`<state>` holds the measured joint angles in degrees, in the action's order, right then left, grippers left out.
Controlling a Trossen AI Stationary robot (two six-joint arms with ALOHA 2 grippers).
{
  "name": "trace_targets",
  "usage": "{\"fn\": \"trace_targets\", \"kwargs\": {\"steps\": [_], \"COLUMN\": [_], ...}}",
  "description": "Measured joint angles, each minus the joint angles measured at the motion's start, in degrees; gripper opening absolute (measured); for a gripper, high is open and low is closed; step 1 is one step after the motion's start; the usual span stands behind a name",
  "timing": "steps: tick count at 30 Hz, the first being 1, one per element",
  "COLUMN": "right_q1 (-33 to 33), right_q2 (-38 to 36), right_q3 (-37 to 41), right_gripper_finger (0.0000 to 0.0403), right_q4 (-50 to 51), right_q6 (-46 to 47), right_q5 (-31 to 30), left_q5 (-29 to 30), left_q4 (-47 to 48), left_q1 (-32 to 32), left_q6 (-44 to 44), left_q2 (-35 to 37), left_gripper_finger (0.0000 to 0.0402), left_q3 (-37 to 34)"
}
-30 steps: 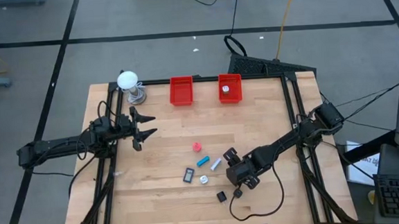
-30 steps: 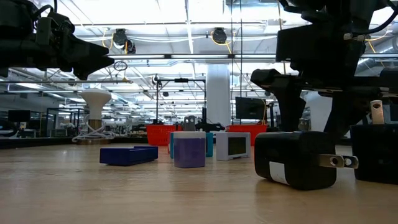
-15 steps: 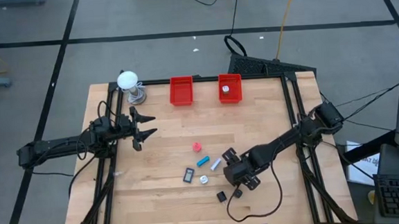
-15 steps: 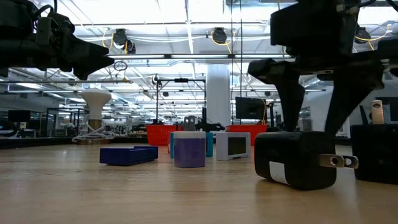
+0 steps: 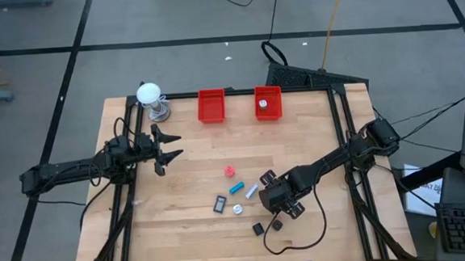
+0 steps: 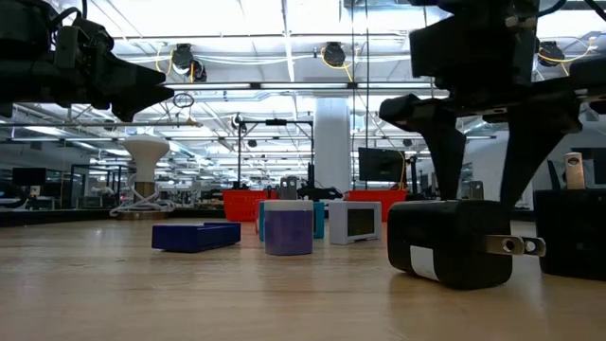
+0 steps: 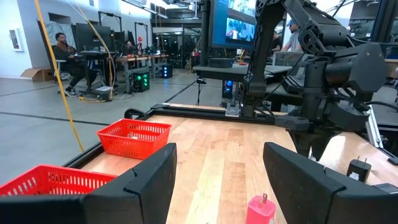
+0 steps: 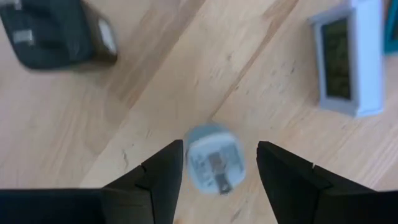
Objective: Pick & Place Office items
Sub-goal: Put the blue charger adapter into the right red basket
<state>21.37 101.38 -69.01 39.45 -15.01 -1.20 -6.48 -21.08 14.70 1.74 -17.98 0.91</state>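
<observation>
right tool (image 8: 214,163) hangs released over round white plug (image 8: 214,163), fingers straddling it for a grab; left tool (image 5: 166,147) waits released.

Your office items (image 5: 238,196): tiny pink, cyan, pale-blue, white pieces | black cubes (image 5: 258,228) | loosely clustered, well short of the red bins (image 5: 211,105).

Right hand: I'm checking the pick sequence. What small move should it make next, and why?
Probably a straight descent. The right hand hangs open above the round white plug, which lies on the table centred between the fingers, not yet touched. Lowering until the fingers flank it, then closing, looks right. The left hand waits open at the far left.
</observation>
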Motion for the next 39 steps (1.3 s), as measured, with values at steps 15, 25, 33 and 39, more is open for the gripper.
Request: {"fn": "trace_targets", "kwargs": {"steps": [15, 25, 33, 39], "right_q1": [0.11, 0.13, 0.11, 0.13], "right_q2": [0.0, 0.0, 0.0, 0.0], "right_q3": [0.0, 0.0, 0.0, 0.0], "right_gripper_finger": [0.0181, 0.018, 0.018, 0.0181], "right_q4": [0.97, -4.22, -4.93, -4.35], "right_q6": [-1.07, -1.09, -0.68, 4.41], "right_q5": [-0.1, -7.78, -12.2, -11.54], "left_q5": [0.0, 0.0, 0.01, 0.0], "left_q4": [0.0, 0.0, 0.0, 0.0], "left_q1": [0.0, 0.0, -0.01, -0.01], "left_q6": [0.0, 0.0, 0.0, 0.0], "left_q2": [-0.01, 0.0, 0.0, -0.01], "left_gripper_finger": [0.0244, 0.0244, 0.0244, 0.0244], "left_q3": [-0.01, 0.0, 0.0, 0.0]}}
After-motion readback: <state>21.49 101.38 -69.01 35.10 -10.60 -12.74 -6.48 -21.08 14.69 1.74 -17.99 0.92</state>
